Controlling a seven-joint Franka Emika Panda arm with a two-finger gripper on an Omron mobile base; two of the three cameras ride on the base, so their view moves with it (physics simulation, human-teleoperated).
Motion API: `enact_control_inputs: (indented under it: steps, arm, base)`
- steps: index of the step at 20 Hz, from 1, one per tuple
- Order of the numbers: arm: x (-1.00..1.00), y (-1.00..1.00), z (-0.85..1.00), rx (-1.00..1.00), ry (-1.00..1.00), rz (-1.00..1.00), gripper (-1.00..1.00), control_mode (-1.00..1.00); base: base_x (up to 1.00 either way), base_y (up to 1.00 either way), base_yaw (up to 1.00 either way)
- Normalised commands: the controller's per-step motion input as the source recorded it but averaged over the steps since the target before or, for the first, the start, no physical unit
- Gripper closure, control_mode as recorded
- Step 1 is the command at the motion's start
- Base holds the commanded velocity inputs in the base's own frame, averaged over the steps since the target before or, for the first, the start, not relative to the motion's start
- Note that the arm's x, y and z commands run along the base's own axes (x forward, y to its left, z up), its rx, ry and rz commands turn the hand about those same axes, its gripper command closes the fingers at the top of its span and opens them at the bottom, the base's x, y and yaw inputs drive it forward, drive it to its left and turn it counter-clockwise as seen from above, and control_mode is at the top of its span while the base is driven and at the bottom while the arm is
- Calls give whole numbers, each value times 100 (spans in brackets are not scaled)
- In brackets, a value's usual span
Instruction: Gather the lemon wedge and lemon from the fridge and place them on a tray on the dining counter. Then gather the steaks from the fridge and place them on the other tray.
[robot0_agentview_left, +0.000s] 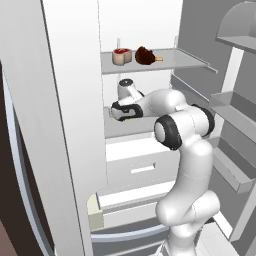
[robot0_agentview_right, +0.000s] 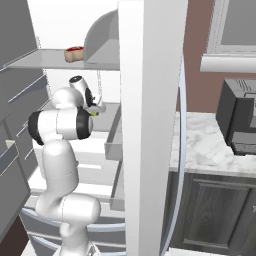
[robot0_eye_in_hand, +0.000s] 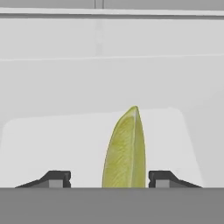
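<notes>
Yellow-green and standing on edge, the lemon wedge (robot0_eye_in_hand: 124, 151) sat between your gripper (robot0_eye_in_hand: 109, 179) tips in the hand view, resting on the pale fridge shelf (robot0_eye_in_hand: 52, 140). You had a dark fingertip (robot0_eye_in_hand: 57, 178) on either side of it, each with a clear gap to the peel, so your jaws were apart and nothing was clamped. From the left base view your arm (robot0_agentview_left: 187, 150) reached into the open fridge, hand at the middle shelf (robot0_agentview_left: 125, 127), below the upper shelf (robot0_agentview_left: 170, 61). On that upper shelf you had a thick raw steak, red on top with tan sides, and, just beside it, a dark brown piece of meat with a pale end (robot0_agentview_left: 146, 56). From the right base view a speck of yellow-green (robot0_agentview_right: 93, 113) showed at your hand, with the open fridge door (robot0_agentview_right: 150, 125) near the camera and a marble counter (robot0_agentview_right: 210, 145) with a dark appliance (robot0_agentview_right: 240, 122) beyond it.
</notes>
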Motion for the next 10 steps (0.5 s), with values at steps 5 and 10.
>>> enact_control_inputs:
  steps: [5,10]
  arm:
    - [-25,0,-17,3,0,0,100,-100]
    - [-27,2,-5,2,-1,0,100,-100]
  base:
    - [0,0,0]
    - [0,0,0]
